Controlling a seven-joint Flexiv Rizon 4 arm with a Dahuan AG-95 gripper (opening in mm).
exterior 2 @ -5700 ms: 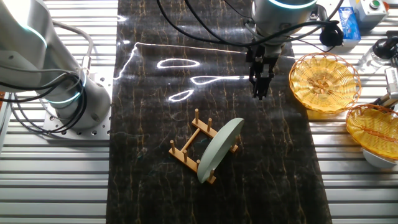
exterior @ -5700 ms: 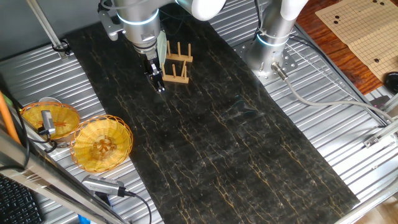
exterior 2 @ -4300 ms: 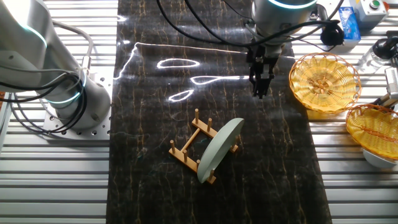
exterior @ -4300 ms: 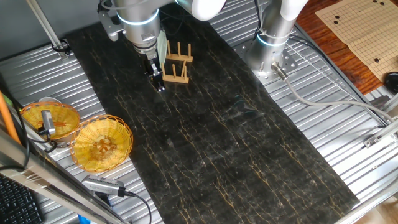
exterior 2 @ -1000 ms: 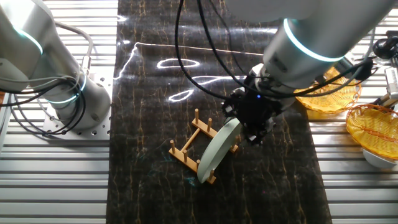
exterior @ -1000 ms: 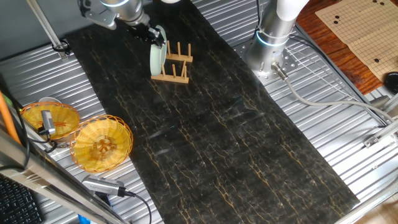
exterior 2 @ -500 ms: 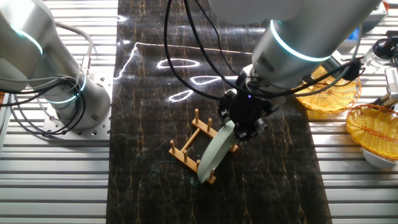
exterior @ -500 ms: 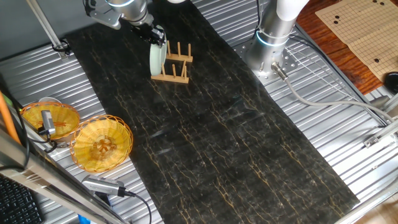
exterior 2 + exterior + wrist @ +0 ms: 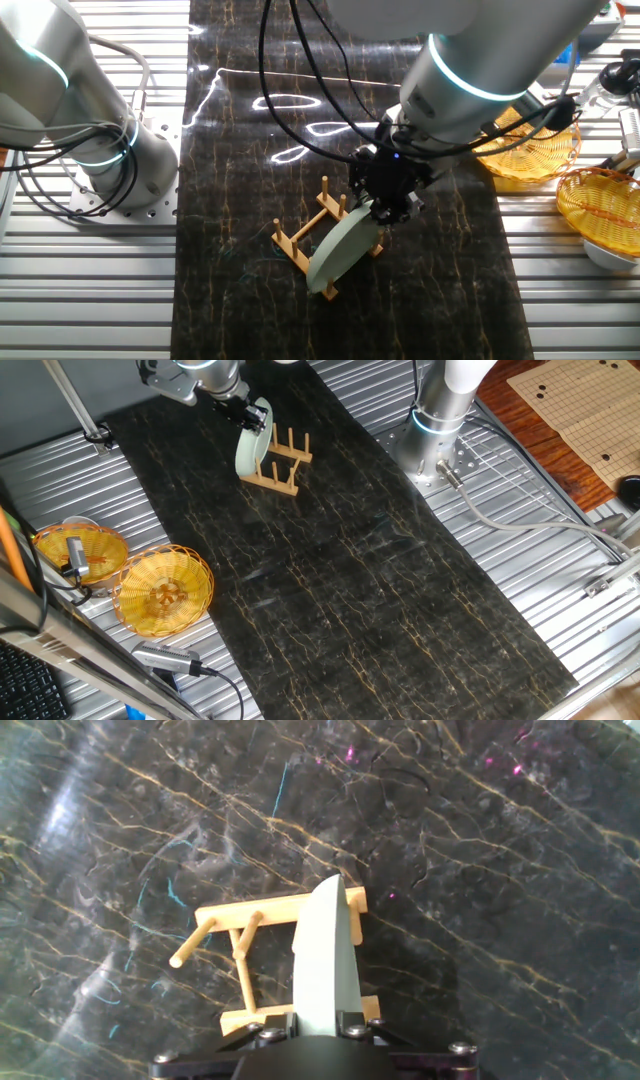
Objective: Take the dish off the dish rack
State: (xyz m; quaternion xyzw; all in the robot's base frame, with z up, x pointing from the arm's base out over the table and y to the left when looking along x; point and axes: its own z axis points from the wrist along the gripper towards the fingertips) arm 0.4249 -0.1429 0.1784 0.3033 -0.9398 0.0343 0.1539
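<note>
The pale mint-green dish (image 9: pixel 249 450) stands on edge in the small light-wood dish rack (image 9: pixel 284 463) at the far end of the dark marble mat. My gripper (image 9: pixel 259 416) is shut on the dish's upper rim. In the other fixed view the dish (image 9: pixel 343 251) leans across the rack (image 9: pixel 298 236), with the gripper (image 9: pixel 383 212) at its top edge. In the hand view the dish (image 9: pixel 325 955) runs edge-on between the jaws, which press on both of its faces. The rack (image 9: pixel 247 932) lies below it with its pegs pointing left.
Two yellow wire baskets (image 9: pixel 164 592) (image 9: pixel 82 554) sit off the mat at the left, and show at the right in the other fixed view (image 9: pixel 522 131). A second arm's base (image 9: pixel 438 430) stands beside the mat. A wooden game board (image 9: pixel 585 405) lies at the far right.
My gripper moved across from beside the rack onto the dish's rim and closed. In the last half second the dish tilted and the rack shifted and turned slightly with it.
</note>
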